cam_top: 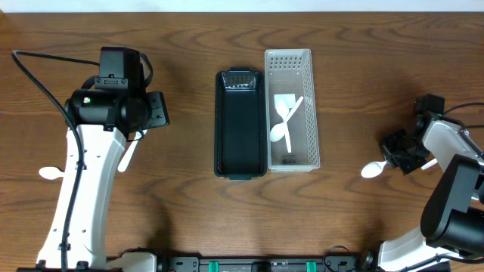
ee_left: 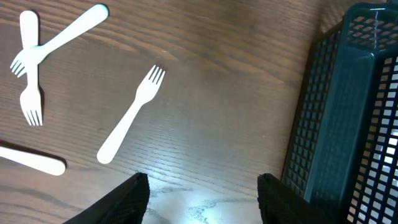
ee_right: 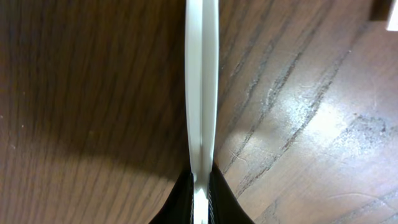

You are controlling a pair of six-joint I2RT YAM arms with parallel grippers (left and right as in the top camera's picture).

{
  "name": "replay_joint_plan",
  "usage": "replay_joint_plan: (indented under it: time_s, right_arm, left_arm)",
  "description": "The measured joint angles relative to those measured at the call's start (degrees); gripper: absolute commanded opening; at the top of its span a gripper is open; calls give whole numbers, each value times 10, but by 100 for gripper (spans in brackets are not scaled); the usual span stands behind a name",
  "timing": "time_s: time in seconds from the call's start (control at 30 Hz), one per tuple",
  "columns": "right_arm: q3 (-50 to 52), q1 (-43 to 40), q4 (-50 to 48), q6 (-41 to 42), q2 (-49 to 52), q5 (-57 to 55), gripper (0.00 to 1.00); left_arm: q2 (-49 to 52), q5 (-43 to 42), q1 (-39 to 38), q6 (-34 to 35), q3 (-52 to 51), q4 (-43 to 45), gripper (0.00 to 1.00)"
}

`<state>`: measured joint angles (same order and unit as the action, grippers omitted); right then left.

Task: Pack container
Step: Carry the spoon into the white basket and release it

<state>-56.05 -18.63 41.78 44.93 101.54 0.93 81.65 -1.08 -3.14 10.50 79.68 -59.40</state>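
Packing is just starting: I am seeing two white plastic spoons (cam_top: 283, 121) in the white perforated bin (cam_top: 311, 106), right tool (cam_top: 401, 155) clenching a third spoon (cam_top: 372, 170), left tool (ee_left: 204, 186) released, white plastic forks (ee_left: 130, 115) waiting.

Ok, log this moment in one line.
left gripper open near forks | right gripper shut on spoon | white basket holds two spoons | black basket empty

Dark wood-grain table (cam_top: 363, 60); pale strip (cam_top: 242, 4) beyond far edge.
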Motion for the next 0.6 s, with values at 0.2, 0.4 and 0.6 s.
replay_joint_plan:
  time_s: [0.2, 0.4, 0.6]
  right_arm:
    - [-3, 1, 2, 0, -2, 8, 1]
    - [-87, 49, 59, -14, -31, 17, 1]
    - [-272, 183, 93, -42, -99, 21, 1]
  left_arm:
    - [0, 0, 0, 0, 0, 0, 59]
    - [0, 0, 0, 0, 0, 0, 59]
    - [0, 0, 0, 0, 0, 0, 59]
